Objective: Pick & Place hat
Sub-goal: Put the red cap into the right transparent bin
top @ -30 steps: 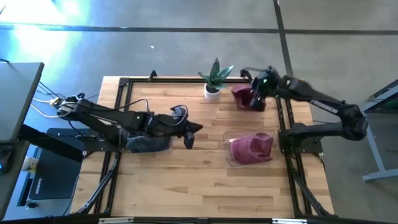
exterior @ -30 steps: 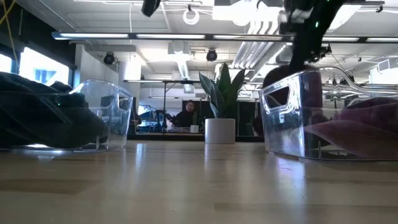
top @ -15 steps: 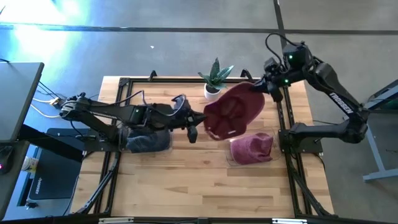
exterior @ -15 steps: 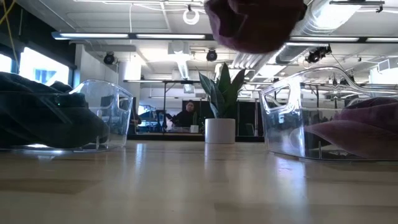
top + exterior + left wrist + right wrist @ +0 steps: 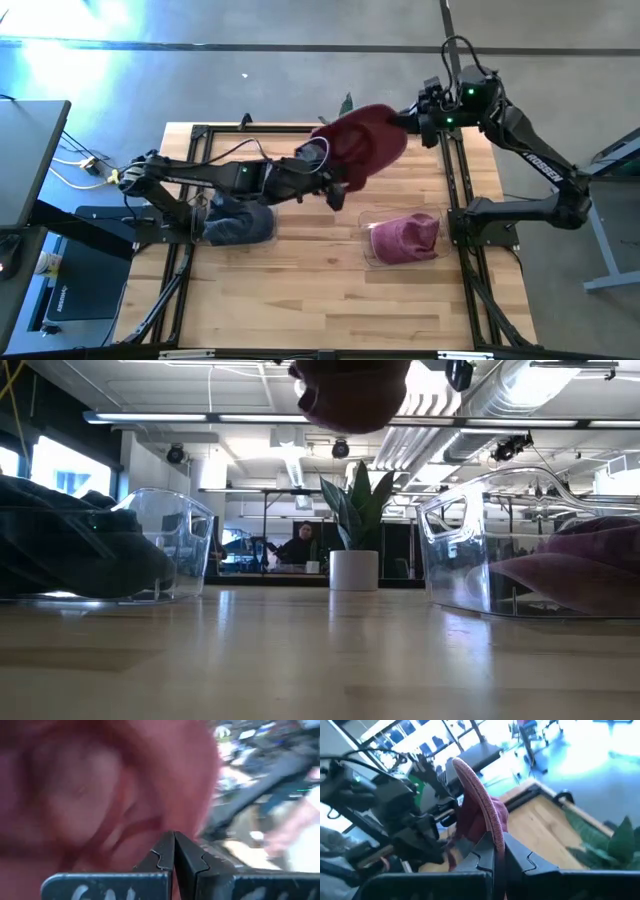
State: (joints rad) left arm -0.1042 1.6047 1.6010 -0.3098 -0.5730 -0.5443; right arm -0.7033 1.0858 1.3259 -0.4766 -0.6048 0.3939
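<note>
Two clear bins on the table: right bin (image 5: 404, 240) holds a maroon hat, left bin (image 5: 238, 226) a dark one. Hat (image 5: 362, 143) hangs mid-air over the table's far side, stretched between arms. Right gripper (image 5: 498, 851) clamped on its brim. Left gripper (image 5: 174, 851) closed at the hat, looks like a handover, grip unconfirmed. Plant (image 5: 354, 525) behind.

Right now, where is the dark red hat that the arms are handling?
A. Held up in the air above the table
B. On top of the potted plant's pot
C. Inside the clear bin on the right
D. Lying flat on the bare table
A: the hat hangs high in the low view, clear of the table, with the right gripper pinching its edge.
</note>
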